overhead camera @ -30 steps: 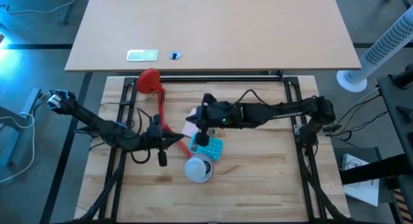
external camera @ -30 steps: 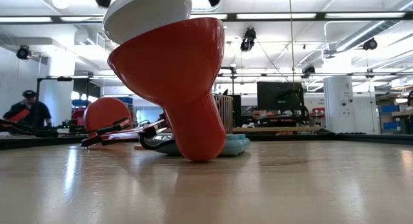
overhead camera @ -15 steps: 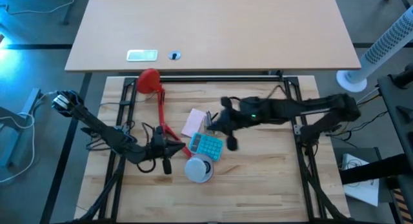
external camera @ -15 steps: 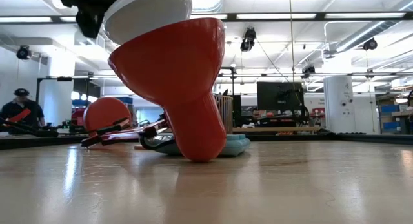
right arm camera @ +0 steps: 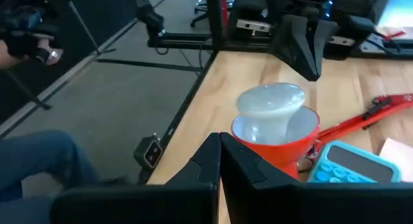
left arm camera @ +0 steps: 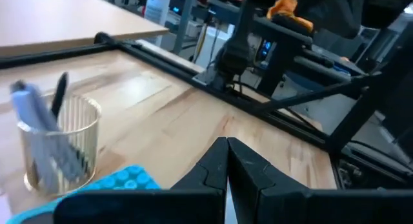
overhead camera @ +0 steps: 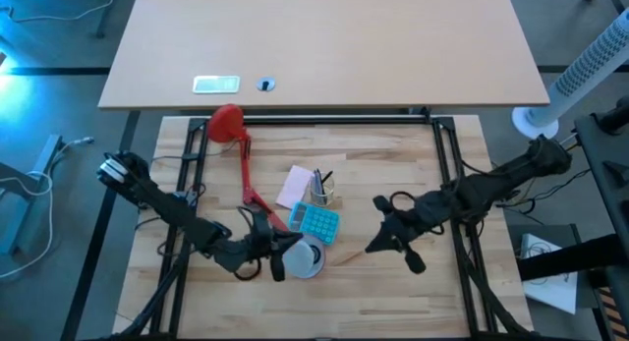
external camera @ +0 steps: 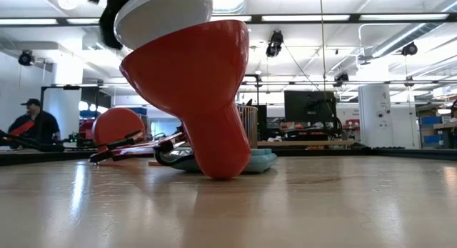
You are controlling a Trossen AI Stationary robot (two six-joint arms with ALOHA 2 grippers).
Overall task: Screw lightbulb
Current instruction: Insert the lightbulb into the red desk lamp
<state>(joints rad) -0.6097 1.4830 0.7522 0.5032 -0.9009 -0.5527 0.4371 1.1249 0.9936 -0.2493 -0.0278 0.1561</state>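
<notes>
Left hand (overhead camera: 291,247), fingers pressed together, sits just beside the lightbulb (overhead camera: 304,258), which we see seated in the red lamp shade (right arm camera: 276,141) on the surface (overhead camera: 344,292). Farther off, our right hand (overhead camera: 378,245), also closed, hovers well apart.

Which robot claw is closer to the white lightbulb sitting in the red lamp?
The left claw. It is right beside the lightbulb in the red lamp shade, fingers shut. The right claw is farther away across the table, also shut.
</notes>
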